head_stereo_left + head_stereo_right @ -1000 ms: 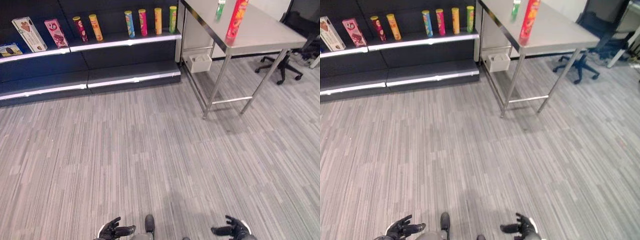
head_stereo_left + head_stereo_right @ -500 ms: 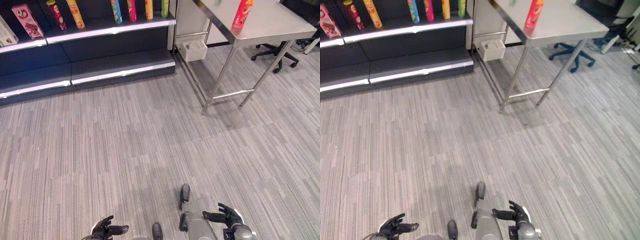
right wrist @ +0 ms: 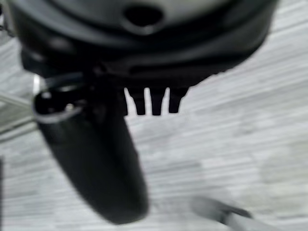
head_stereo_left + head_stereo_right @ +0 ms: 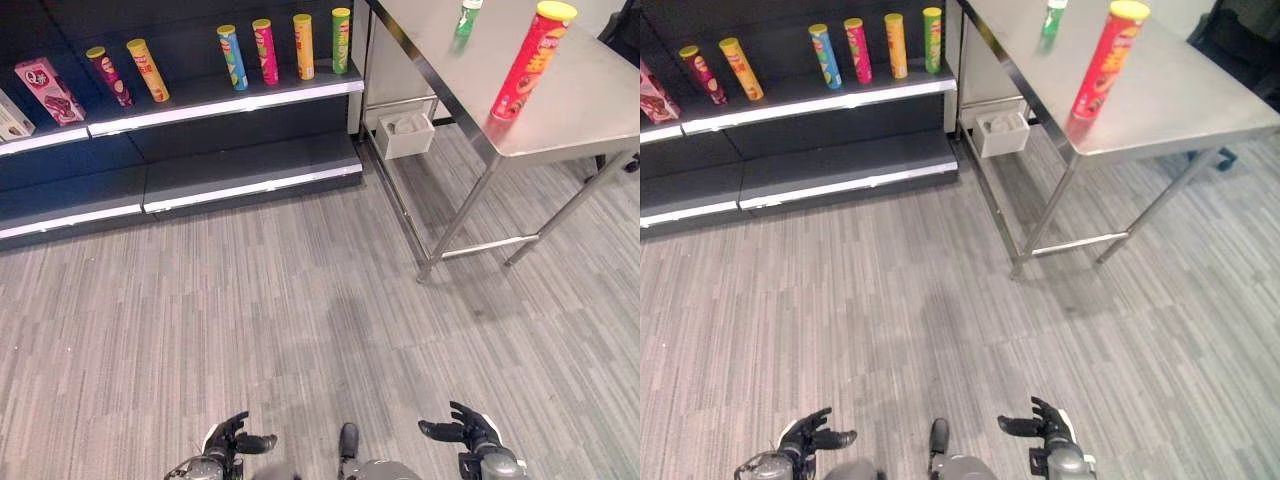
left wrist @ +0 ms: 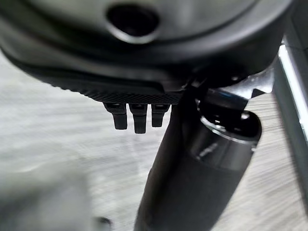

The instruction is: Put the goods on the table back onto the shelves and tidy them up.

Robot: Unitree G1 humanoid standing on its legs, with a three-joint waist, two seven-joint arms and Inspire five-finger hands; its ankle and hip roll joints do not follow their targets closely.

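On the left, the dark shelf (image 4: 225, 95) carries a pink box (image 4: 48, 92) and a row of upright tubes (image 4: 266, 52). Lower down, the left hand (image 4: 228, 444) and right hand (image 4: 468, 433) hang over the grey floor (image 4: 300, 300), fingers loosely spread, holding nothing. On the right, the steel table (image 4: 580, 100) bears a tall red tube (image 4: 530, 62) and a green bottle (image 4: 466, 19), well apart from both hands.

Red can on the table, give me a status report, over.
Both hands, left and right, low, open, empty. Red can upright on table, green bottle behind it. Floor ahead unobstructed.
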